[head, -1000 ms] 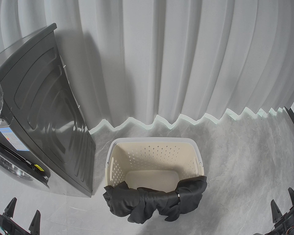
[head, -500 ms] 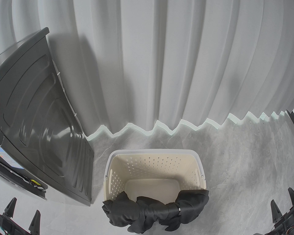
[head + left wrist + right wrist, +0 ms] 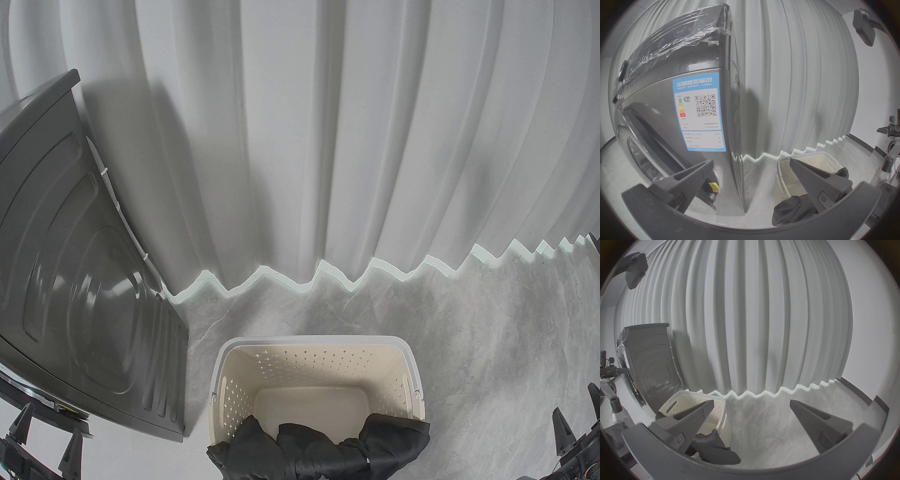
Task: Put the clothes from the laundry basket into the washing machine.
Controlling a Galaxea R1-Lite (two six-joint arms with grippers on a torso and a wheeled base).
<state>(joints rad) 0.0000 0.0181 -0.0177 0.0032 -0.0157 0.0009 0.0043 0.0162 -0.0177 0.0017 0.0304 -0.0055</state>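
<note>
Black clothes (image 3: 325, 453) are draped in a crumpled bundle over the near rim of the laundry basket (image 3: 312, 341). Part of the cloth is folded into the basket, and in the right wrist view part is seen hanging down its outer wall. The cream bottom and star-pierced walls of the basket are seen behind the bundle. The basket is set upright on a grey marbled floor (image 3: 506, 325), and its white rim is turned upward. Just beside it, on the robot's left, the dark grey washing machine (image 3: 75, 294) is placed with its ribbed side panel turned toward the basket. A blue label (image 3: 700, 112) is stuck on the machine's front, and its top is covered by crinkled clear plastic film (image 3: 678, 34). A pale pleated curtain (image 3: 350, 156) is hung behind both, down to the floor. The left gripper (image 3: 53, 420) is held low by the machine's front corner, its fingers spread wide with nothing between them. The right gripper (image 3: 573, 400) is held low on the far right, well apart from the basket, likewise spread and with nothing grasped.
</note>
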